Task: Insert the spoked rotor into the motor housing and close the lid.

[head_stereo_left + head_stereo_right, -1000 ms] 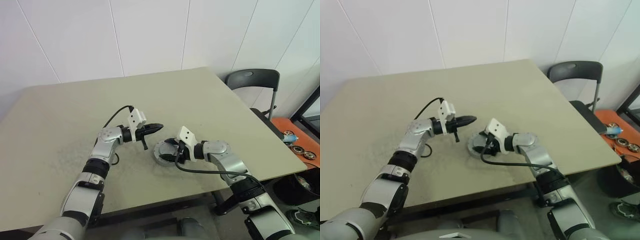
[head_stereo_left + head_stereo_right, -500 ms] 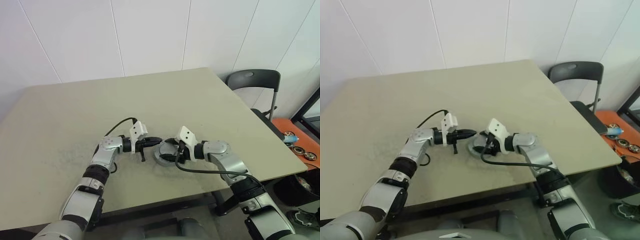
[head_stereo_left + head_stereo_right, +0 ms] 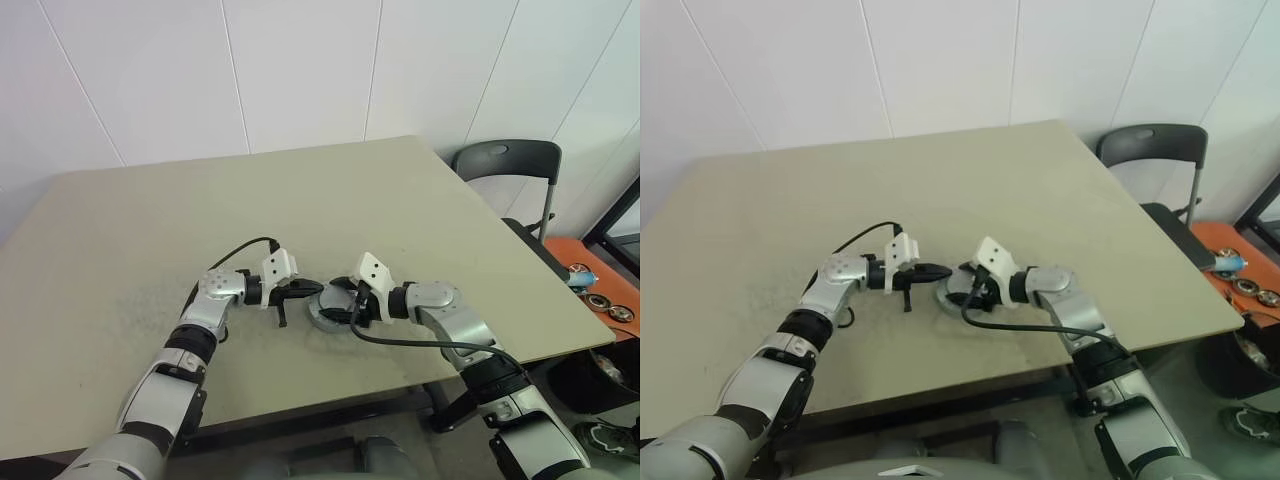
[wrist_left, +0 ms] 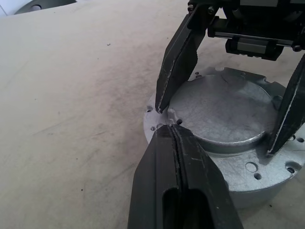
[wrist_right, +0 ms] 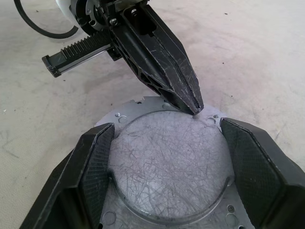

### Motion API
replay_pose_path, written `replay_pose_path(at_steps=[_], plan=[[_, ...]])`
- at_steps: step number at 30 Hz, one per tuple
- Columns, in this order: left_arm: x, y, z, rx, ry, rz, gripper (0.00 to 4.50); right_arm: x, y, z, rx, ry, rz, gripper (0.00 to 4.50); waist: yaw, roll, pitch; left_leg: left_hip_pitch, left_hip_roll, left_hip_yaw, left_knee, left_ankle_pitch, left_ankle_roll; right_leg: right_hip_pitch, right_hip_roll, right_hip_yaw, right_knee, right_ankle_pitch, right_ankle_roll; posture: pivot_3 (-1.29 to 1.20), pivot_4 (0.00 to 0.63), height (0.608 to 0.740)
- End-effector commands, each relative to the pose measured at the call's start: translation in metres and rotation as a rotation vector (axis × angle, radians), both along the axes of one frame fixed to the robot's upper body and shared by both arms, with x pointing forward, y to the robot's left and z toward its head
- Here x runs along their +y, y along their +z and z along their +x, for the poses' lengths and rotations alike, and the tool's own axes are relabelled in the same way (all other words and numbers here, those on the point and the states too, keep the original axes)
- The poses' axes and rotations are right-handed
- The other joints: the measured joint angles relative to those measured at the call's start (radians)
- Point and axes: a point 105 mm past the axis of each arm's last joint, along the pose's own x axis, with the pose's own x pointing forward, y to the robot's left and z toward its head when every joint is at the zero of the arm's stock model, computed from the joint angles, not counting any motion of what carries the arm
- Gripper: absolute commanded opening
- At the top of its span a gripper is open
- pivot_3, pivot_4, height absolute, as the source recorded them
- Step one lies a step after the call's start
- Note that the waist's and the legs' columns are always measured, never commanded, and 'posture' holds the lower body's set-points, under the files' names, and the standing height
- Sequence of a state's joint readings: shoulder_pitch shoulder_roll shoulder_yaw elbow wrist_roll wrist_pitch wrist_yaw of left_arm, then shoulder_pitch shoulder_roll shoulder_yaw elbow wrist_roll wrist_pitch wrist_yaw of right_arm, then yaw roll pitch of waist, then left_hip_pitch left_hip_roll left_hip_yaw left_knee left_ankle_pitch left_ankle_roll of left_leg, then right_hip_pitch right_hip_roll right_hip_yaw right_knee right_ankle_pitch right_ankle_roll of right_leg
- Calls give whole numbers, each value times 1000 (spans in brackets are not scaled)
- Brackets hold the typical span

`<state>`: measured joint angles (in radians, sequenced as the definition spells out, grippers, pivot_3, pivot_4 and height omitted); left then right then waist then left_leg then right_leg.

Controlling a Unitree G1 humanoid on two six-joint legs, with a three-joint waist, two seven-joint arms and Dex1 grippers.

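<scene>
The motor housing is a round silver puck with small screw holes, near the front middle of the table. A flat, scratched silver disc, the lid, sits raised on top of it and covers its inside. The spoked rotor is hidden. My right gripper reaches in from the right, and its two black fingers clasp the lid's rim on opposite sides. My left gripper comes from the left, shut with nothing in it. Its tip rests at the housing's edge, right beside the lid.
A black chair stands past the table's right corner. An orange tray with small round parts lies beside the table at the right. A black cable trails from my right wrist over the table's front edge.
My left gripper has sunk and drawn in toward the housing, so its shut tip now sits at the housing's edge. The right gripper and the housing have kept still.
</scene>
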<state>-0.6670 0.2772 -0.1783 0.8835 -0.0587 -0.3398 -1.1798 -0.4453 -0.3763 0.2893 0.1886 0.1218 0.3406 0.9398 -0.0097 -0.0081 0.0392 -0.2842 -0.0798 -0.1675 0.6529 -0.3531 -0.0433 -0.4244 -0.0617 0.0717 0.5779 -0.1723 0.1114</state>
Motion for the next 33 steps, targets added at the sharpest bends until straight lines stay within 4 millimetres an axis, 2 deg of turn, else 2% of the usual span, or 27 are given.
replay_pose_path(at_steps=[1, 10, 12, 14, 18, 21, 24, 29, 33], plan=[[2, -11, -5, 50, -33, 56, 0, -5, -6, 1, 19, -12, -27, 3188, 0, 0, -1, 0, 0, 0, 0, 0, 0, 0, 0, 0, 0, 0, 0, 0, 0, 740], [2, -20, -11, 103, -61, 85, 0, -6, -5, 1, 26, -21, -19, 3188, 1, 1, -3, 1, 0, 0, 0, 0, 0, 1, 0, 0, 0, 0, 0, 0, 0, 740], [4, -24, -11, 110, -53, 87, 0, -6, -4, 1, 33, -23, -11, 3938, 2, 1, -3, 1, 0, 0, 0, 0, 0, 2, 0, 0, 0, 0, 0, 0, 0, 740], [7, -28, -11, 118, -41, 93, 0, -6, -3, 1, 35, -25, -4, 4486, 1, 2, -4, 2, 0, 0, 0, 0, 0, 2, 0, 0, 0, 0, 0, 0, 0, 740], [20, -39, -11, 139, 1, 114, 0, -7, 0, 6, 37, -59, 14, 4486, 0, 3, -5, 4, 0, 0, -1, 0, 0, 8, 0, 0, 0, -2, 3, 0, 0, 740], [27, -44, -11, 153, 23, 126, 0, -8, 3, 9, 47, -76, 39, 4486, -3, 3, -5, 16, 1, 0, -3, 0, 1, 21, 0, 0, -1, -4, 5, 0, 0, 740], [33, -47, -11, 164, 42, 135, 0, -8, 11, 12, 66, -96, 93, 4486, -4, 3, -5, 18, 1, 0, -3, 0, 1, 24, 0, 0, -1, -5, 4, 0, 0, 740], [34, -42, -6, 144, 69, 100, 0, -12, 24, 16, 91, -117, 161, 4486, -2, 4, -4, 16, 1, -1, -3, 0, 1, 20, 0, -1, -1, -4, 5, 0, 0, 740], [34, -34, 0, 114, 89, 62, 0, -16, 25, 19, 91, -137, 155, 4486, 1, 5, -5, 13, 1, -2, -3, 0, 0, 13, 0, -2, 0, -3, 5, 0, 0, 740]])
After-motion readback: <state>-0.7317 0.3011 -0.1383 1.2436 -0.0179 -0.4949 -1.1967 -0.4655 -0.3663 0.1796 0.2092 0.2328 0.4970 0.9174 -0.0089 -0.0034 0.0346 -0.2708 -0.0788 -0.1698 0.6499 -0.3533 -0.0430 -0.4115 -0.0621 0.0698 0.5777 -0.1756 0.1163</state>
